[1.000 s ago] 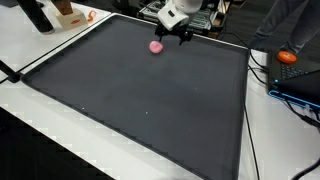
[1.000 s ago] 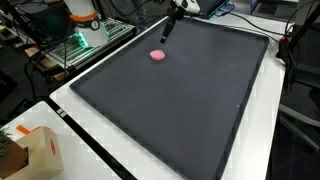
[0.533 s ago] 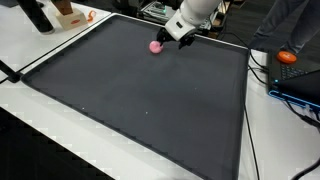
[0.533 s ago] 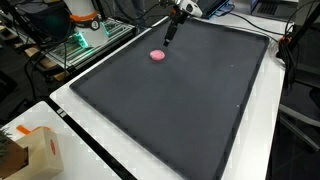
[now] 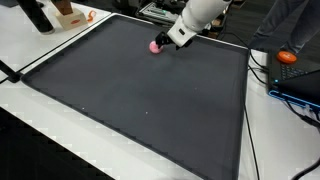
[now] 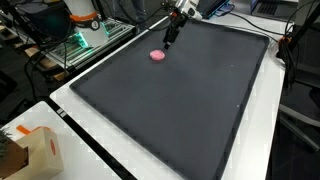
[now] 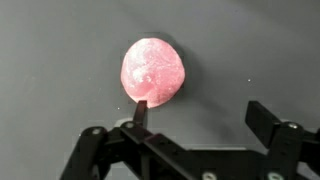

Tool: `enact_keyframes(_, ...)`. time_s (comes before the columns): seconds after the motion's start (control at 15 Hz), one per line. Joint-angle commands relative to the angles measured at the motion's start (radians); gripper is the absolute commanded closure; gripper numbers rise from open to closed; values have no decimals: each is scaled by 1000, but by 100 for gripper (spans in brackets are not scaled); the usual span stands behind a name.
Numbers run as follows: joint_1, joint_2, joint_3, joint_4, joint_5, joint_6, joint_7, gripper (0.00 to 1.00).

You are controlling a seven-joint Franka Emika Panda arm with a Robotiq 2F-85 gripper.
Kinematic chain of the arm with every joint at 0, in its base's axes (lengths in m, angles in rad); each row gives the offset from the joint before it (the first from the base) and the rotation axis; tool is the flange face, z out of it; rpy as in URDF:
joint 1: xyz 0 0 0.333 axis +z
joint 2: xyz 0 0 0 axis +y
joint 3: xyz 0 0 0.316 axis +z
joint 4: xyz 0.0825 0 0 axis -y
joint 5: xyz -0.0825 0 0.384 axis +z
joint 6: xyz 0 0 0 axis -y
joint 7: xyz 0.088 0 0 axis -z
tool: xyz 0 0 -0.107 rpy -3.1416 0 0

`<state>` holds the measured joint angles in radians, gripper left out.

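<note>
A pink, rounded, glossy lump (image 7: 153, 71) lies on the dark mat near its far edge; it shows in both exterior views (image 5: 155, 45) (image 6: 157, 56). My gripper (image 7: 200, 115) is open and empty, hovering low just beside the lump. In the wrist view one fingertip (image 7: 141, 111) sits right at the lump's near edge and the opposite fingertip (image 7: 264, 117) stands well off to the side over bare mat. In both exterior views the gripper (image 5: 170, 39) (image 6: 170, 37) is next to the lump, slightly above the mat.
The large dark mat (image 5: 140, 100) covers a white table. A cardboard box (image 6: 38, 150) stands at one corner. An orange object (image 5: 288, 57) and cables lie beside the mat. Lab gear with green lights (image 6: 75, 45) stands beyond the mat's edge.
The arm has swung toward the pink lump and lowered; the gripper now sits right beside it, still open. The lump has not moved.
</note>
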<state>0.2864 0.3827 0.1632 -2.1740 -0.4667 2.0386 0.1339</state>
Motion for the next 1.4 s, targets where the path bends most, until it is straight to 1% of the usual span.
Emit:
enact_keyframes(0.0,11,31,-11,33,-33,-36,-29,0)
enact_keyframes(0.4,-16,29,-26,54,7,-28,-37,0)
enact_keyframes(0.6,-48,12,-36,57,56,-19,-35,0)
enact_keyframes(0.93,-133,-38,-61,44,226,-1,-30,0)
enact_keyframes(1.33,-240,-113,-121,2,406,46,-18,0)
